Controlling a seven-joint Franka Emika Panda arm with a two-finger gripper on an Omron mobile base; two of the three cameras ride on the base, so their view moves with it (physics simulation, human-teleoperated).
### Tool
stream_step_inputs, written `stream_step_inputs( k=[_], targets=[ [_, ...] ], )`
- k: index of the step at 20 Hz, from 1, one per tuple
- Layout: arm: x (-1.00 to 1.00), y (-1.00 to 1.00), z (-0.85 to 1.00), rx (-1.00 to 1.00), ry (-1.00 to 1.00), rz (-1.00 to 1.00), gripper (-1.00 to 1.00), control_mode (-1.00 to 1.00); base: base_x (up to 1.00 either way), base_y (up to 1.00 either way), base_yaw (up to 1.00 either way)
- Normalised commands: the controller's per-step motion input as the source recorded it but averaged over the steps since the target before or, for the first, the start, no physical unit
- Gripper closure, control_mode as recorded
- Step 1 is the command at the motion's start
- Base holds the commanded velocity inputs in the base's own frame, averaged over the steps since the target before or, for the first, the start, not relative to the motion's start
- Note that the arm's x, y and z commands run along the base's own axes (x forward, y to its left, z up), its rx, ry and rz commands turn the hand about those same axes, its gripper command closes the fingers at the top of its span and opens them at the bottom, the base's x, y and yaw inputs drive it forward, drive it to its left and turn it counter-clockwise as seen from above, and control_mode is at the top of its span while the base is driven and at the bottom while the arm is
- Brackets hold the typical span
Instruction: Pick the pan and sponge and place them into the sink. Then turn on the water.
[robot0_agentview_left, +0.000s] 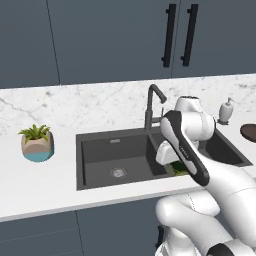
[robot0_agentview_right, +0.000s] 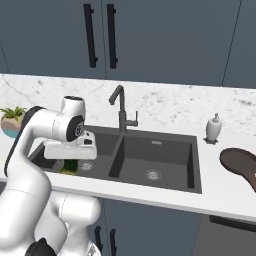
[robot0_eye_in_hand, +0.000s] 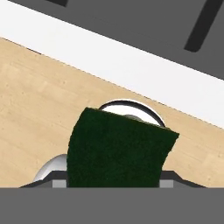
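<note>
**Sponge held over the floor in front of the counter**

The fingers (robot0_agentview_right: 68, 165) grip the sponge (robot0_agentview_right: 69, 166), its dark green face filling the hand view (robot0_eye_in_hand: 118, 151). It hangs over the floor, short of the counter's front edge, about 6 o'clock from the faucet (robot0_agentview_right: 121, 112). The pan (robot0_agentview_right: 241, 165) rests on the bench (robot0_agentview_left: 45, 185), at 3 o'clock from the sink.

Dark green sponge (robot0_eye_in_hand: 118, 151) seen close up in the hand view, also as a small green block (robot0_agentview_right: 69, 166) out in front of the counter with the dark grey double sink (robot0_agentview_right: 192, 165). Reddish-brown pan (robot0_agentview_right: 241, 165) on the counter right of the sink, well apart. Faucet (robot0_agentview_right: 121, 112) dry.
</note>
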Motion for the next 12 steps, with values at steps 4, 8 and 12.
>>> stream_step_inputs(
  k=[4,8,12],
  targets=[
    [0.00,0.00,0.00,0.00,0.00,0.00,1.00,-1.00,0.00,0.00,0.00],
    [-0.01,-0.05,0.00,0.00,0.00,0.00,1.00,1.00,-0.06,-0.13,0.00],
    [0.00,0.00,0.00,0.00,0.00,0.00,1.00,1.00,-0.38,-0.92,-0.05]
  ],
)
